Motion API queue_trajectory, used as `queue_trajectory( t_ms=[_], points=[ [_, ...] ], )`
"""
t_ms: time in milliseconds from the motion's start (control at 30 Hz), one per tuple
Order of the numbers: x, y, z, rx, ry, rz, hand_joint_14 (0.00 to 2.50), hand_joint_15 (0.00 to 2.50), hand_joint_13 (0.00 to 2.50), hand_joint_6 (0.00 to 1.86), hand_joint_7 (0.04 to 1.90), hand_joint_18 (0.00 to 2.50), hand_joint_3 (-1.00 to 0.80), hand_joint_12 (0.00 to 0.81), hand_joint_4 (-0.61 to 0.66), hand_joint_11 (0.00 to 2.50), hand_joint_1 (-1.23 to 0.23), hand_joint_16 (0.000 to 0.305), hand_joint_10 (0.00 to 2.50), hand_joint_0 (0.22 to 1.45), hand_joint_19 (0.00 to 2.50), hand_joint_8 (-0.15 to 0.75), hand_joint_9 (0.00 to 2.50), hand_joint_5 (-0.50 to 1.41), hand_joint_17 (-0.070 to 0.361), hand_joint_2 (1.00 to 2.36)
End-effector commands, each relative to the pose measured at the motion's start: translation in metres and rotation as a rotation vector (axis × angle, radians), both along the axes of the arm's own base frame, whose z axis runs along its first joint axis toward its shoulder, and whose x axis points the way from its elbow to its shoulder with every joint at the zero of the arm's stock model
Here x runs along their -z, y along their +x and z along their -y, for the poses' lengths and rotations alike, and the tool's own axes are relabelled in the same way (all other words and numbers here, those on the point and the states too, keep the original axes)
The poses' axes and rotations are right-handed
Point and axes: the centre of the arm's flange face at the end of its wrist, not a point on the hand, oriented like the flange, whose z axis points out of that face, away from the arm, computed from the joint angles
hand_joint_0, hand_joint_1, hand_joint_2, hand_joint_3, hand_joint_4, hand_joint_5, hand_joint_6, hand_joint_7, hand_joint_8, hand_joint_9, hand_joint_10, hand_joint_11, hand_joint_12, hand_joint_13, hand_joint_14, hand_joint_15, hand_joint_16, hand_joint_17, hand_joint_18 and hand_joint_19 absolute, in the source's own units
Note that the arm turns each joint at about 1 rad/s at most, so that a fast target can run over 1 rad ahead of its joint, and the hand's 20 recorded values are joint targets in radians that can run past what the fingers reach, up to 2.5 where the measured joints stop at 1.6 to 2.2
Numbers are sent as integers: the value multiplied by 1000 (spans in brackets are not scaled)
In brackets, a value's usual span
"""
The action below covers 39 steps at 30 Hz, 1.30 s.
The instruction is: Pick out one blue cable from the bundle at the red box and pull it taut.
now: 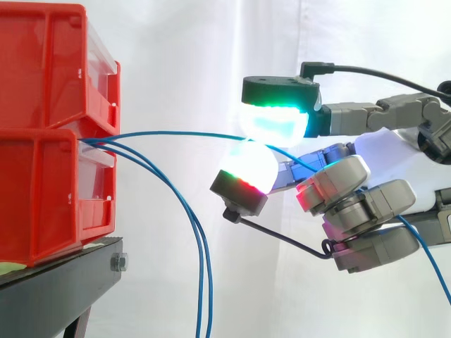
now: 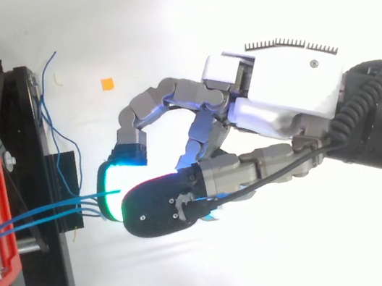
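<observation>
A thin blue cable (image 1: 183, 133) comes out at the seam between the two stacked red boxes (image 1: 49, 176) and runs almost level to the right (only a slight sag). It is pinched between the glowing pads of the hand (image 1: 394, 162) and trails down beyond them. The other two cables (image 1: 199, 246) leave the same seam, curve downward and hang slack.

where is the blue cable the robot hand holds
Side view: the cable runs from the lower red box at left to the robot hand, pinched between its pads, above two slack cables.
</observation>
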Motion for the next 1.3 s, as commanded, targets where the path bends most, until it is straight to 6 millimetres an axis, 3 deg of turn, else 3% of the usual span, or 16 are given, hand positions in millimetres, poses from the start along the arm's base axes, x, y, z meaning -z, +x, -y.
queue_trajectory(
  t_ms=[0,267,1267],
  points=[
    [-1,0,0,1,-2,2,880,1375,1145,937,921,1315,-130,297,-14,1557,-736,33,0,629,1637,308,1445,-139,74,1020],
    [0,0,0,0,-6,-1,852,1361,1139,937,922,1290,-133,300,-11,1448,-736,34,421,629,1590,304,1425,-140,77,1020],
    [-1,0,0,-6,-64,-20,728,1373,1145,936,925,1271,-128,295,-11,1465,-737,35,403,628,1522,302,1427,-139,78,1020]
  ],
)
